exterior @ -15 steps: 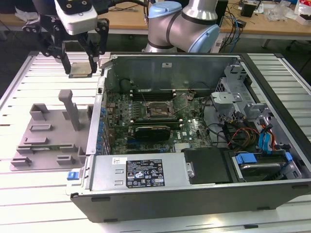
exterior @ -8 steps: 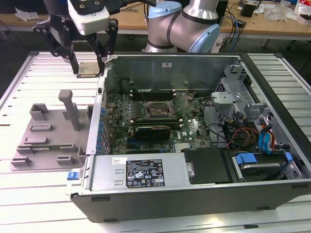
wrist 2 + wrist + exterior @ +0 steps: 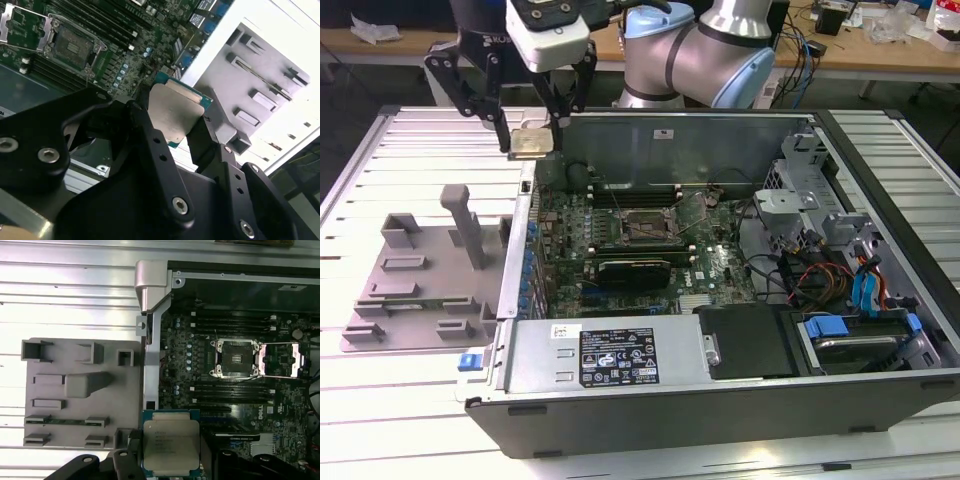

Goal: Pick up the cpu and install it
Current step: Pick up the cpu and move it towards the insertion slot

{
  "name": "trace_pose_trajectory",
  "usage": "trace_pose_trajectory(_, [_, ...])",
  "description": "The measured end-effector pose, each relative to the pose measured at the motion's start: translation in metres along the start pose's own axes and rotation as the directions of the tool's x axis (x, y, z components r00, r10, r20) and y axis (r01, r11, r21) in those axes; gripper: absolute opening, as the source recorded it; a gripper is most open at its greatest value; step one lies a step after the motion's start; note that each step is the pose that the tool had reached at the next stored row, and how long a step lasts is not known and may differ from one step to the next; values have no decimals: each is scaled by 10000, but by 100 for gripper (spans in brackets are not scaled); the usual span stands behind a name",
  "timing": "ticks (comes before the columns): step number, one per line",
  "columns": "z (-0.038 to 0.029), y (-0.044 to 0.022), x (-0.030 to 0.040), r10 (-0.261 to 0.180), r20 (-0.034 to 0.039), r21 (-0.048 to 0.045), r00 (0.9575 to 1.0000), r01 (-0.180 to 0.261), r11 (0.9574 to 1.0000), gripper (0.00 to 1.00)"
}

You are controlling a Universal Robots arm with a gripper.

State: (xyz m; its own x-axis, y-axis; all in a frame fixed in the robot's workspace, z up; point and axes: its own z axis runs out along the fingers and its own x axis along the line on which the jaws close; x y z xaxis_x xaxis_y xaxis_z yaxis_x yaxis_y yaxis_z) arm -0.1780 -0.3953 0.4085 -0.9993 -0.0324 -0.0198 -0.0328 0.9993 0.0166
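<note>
While the cpu (image 3: 532, 143) hangs in the air, you have the gripper (image 3: 533, 136) poised above the open computer case (image 3: 720, 150). It sits over the case wall on the exterior view's left. The grey tray (image 3: 420, 292) is on one side of that wall and the motherboard (image 3: 720, 270) on the other.

The fingers (image 3: 199, 142) pinch the chip by two opposite edges. In both wrist views the dark pads press against its green rim and leave the pale silver top bare. That grip looks deliberate. Holding by the edges keeps the pads off the faces, and the contact side, as far as you can judge, is turned down toward the board. The chip seems roughly level, with its silver top facing the wrist cameras.

In the first wrist view the socket (image 3: 236, 358) stands open. Its metal load plate (image 3: 282, 360) is swung aside just beside it, so the dark square seat is uncovered and ready to take a part. The cpu is well apart from that socket, near the wall of the case and not over the seat.

The tray rests on the slatted table (image 3: 420, 400) just beside the case. You can reasonably count the pick-up as done, since the chip rides clear of every surface. The install has not yet begun.
</note>
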Motion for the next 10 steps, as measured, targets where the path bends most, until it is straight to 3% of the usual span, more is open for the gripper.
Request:
trace_pose_trajectory(2, [0,-1,-36,1,0,1,10000,-1,10000,55])
trace_pose_trajectory(10, [6,-11,-327,0,0,0,10000,0,10000,55])
